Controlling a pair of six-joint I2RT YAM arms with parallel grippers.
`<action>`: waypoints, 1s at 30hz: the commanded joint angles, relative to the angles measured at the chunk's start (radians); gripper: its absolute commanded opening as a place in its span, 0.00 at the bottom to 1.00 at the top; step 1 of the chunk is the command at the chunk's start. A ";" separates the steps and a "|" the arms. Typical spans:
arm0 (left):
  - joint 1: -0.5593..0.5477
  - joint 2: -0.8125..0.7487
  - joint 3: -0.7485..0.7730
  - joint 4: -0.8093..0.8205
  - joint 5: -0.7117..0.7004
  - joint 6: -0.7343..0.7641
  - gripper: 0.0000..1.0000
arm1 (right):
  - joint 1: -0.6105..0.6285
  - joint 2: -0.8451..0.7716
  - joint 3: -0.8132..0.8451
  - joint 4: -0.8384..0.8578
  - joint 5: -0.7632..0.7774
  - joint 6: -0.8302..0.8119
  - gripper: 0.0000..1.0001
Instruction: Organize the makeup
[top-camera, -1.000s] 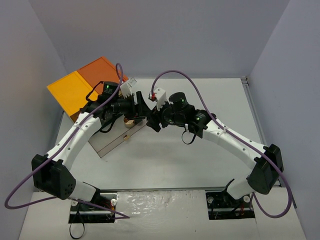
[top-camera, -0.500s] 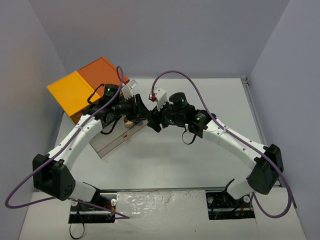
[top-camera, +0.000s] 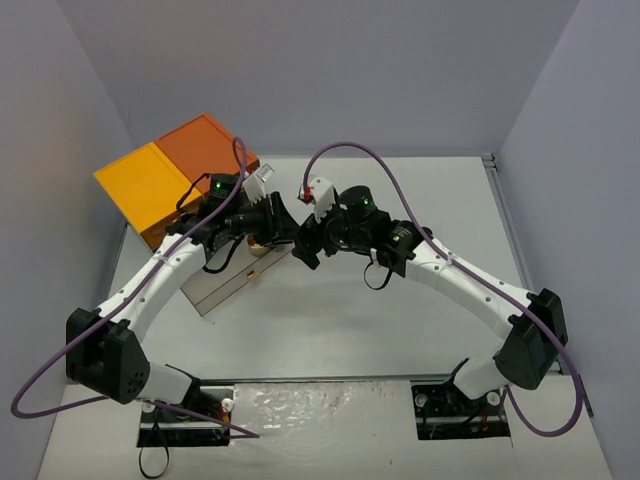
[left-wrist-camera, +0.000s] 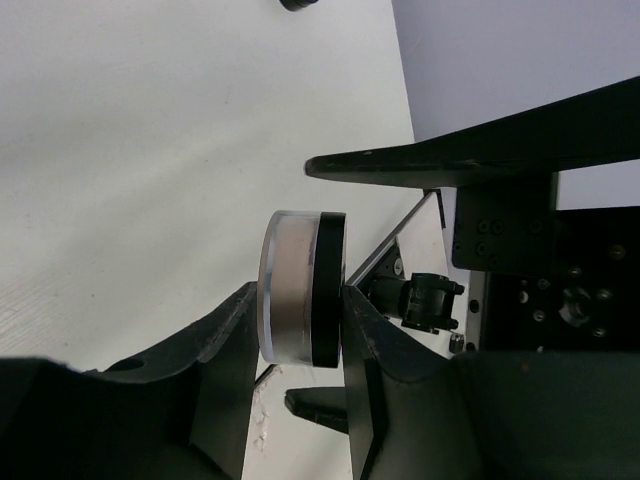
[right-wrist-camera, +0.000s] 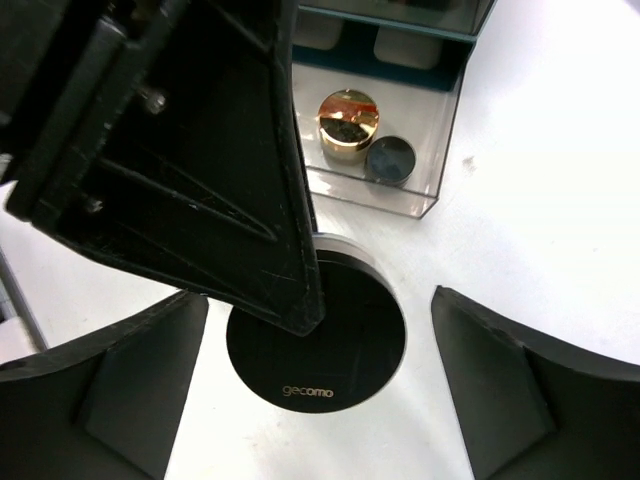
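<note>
A round black compact (right-wrist-camera: 330, 345) with a clear base and "gecomo" on its lid is held on edge. My left gripper (left-wrist-camera: 300, 325) is shut on the compact (left-wrist-camera: 300, 288), one finger on the lid and one on the base. My right gripper (right-wrist-camera: 318, 300) is open, with a finger on each side of the compact and touching neither side. In the top view the two grippers meet, left (top-camera: 285, 226) and right (top-camera: 305, 250), and hide the compact. A gold-lidded jar (right-wrist-camera: 345, 122) and a small black compact (right-wrist-camera: 390, 158) lie in an open clear drawer (right-wrist-camera: 430, 150).
The cabinet with the orange and yellow top (top-camera: 175, 170) stands at the back left. Its pulled-out drawer (top-camera: 230, 280) reaches toward the table's middle, just left of the grippers. A small dark thing (left-wrist-camera: 298, 4) lies on the table at the frame's edge.
My left gripper has closed on the compact. My right gripper has opened wider.
</note>
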 joint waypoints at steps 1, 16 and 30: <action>0.029 -0.069 0.012 0.028 -0.087 0.011 0.00 | -0.006 -0.070 -0.006 0.087 0.016 -0.006 0.99; 0.084 -0.254 -0.256 0.206 -0.605 -0.048 0.00 | -0.093 -0.244 -0.140 0.088 0.099 0.008 1.00; 0.113 -0.271 -0.546 0.499 -0.928 -0.226 0.02 | -0.139 -0.389 -0.266 0.096 0.095 0.041 1.00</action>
